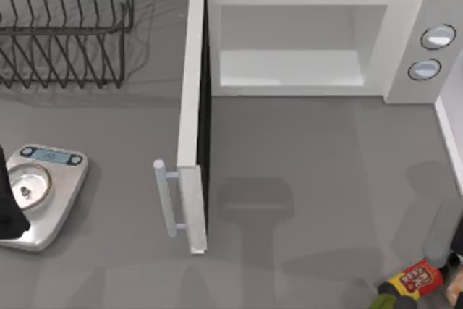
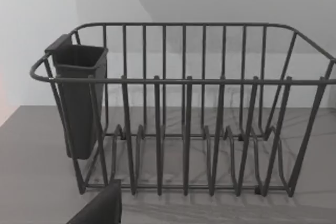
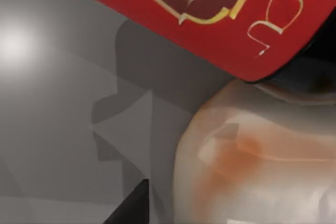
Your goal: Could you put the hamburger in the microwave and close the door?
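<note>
Right wrist view puts the hamburger touching the bottle beside our fingers; we cannot tell their state, and closing may snag that bottle.

Even, diffuse overhead light; we see soft shadows on the table before the door and beneath the dish rack. A pale glare spot marks the table near the blurred, close-up hamburger.

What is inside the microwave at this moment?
The microwave cavity shows bare pale walls and floor; its door stands open. The cavity's near-left corner is in view beside the door.
</note>
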Robot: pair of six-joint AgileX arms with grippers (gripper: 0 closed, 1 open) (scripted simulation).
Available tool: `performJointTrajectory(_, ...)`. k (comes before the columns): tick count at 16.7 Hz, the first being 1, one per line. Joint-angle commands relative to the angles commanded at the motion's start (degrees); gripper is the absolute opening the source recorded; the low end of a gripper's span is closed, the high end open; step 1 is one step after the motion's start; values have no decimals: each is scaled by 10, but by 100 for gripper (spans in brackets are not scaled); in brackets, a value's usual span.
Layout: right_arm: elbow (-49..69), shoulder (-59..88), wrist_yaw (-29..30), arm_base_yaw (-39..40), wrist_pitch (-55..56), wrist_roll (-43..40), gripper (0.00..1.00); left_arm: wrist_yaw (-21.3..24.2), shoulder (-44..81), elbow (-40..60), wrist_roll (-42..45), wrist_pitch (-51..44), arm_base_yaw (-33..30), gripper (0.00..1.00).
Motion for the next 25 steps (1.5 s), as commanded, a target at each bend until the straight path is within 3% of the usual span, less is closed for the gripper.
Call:
performJointTrajectory(8,0,0,0,0,0,0,0,0,0,0,0,0,0,100)
performJointTrajectory(9,28,-43,0,-5,-70,2,0,0,0,0,0,0,0,100)
performJointTrajectory(25,200,-143,0,-8,-343,-2,0,0,0,0,0,0,0,100)
